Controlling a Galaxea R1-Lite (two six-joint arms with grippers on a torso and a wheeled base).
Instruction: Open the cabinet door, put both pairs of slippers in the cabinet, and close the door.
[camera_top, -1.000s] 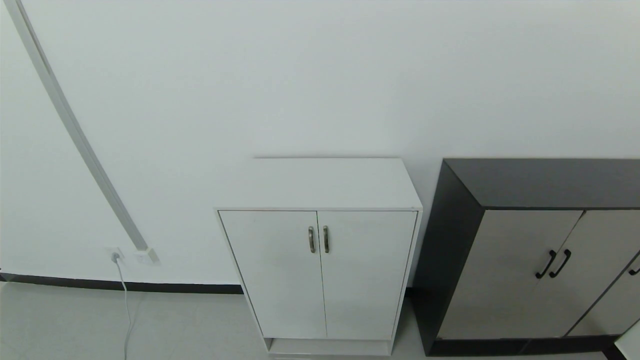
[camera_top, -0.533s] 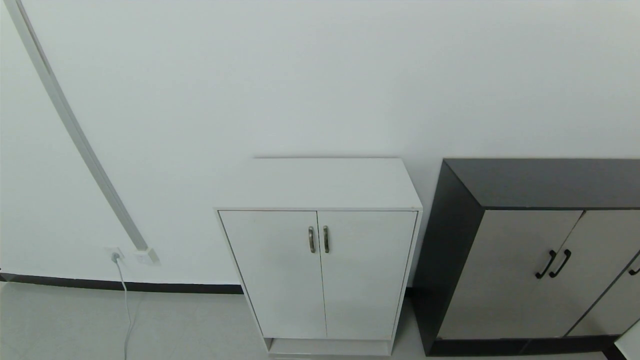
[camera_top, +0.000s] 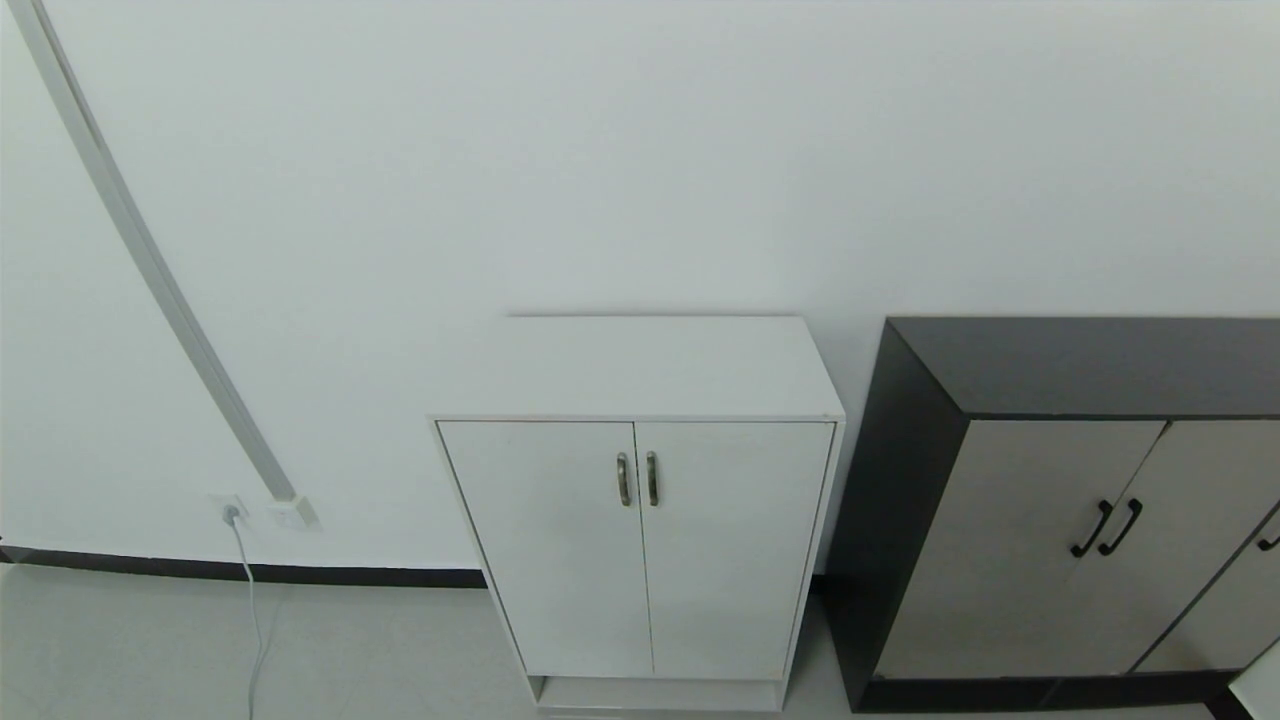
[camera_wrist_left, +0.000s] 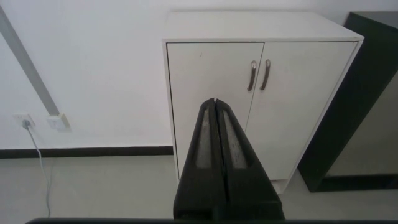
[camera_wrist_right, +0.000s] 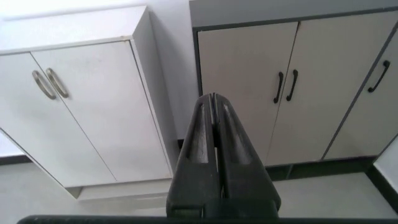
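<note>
A white two-door cabinet (camera_top: 640, 540) stands against the wall, both doors closed, with two metal handles (camera_top: 637, 479) side by side at the middle seam. The left wrist view has the same cabinet (camera_wrist_left: 261, 106) ahead of my left gripper (camera_wrist_left: 215, 102), whose black fingers are pressed together with nothing between them. My right gripper (camera_wrist_right: 212, 98) is likewise shut and empty, and sits well back from the white cabinet (camera_wrist_right: 81, 112) and its handles (camera_wrist_right: 48, 84).
A black cabinet with grey doors (camera_top: 1080, 520) stands right of the white one, with a clear gap between them. A wall socket with a plugged cable (camera_top: 233, 515) and a slanted cable duct (camera_top: 140, 250) are to the left. Grey floor (camera_top: 250, 650) lies in front.
</note>
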